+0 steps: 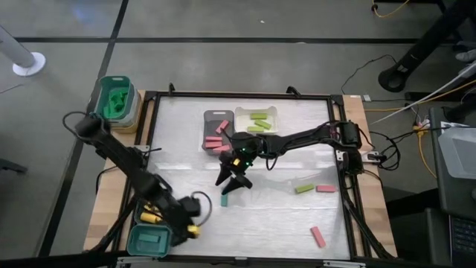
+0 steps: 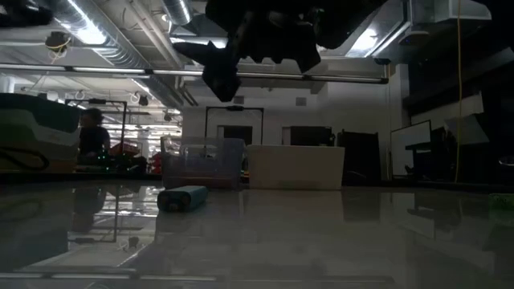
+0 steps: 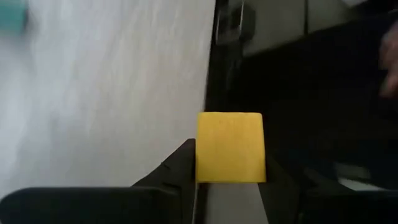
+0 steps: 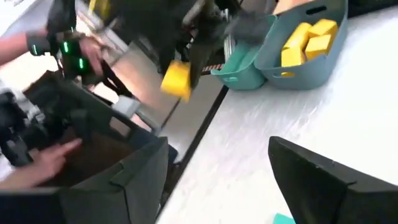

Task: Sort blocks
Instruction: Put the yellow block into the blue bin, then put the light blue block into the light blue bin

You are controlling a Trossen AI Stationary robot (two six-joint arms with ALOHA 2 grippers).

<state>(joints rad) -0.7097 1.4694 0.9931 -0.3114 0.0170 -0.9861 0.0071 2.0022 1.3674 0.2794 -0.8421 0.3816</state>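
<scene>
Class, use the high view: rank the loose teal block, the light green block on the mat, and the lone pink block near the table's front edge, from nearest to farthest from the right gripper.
1. Teal block: just beside the right gripper, toward the front.
2. Light green block: farther out on the right side.
3. Pink block: front right, farthest.

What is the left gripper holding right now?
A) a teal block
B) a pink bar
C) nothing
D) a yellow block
D: the left wrist view shows a yellow block clamped between the left gripper fingers, and the right wrist view shows it near the teal trays.
</scene>
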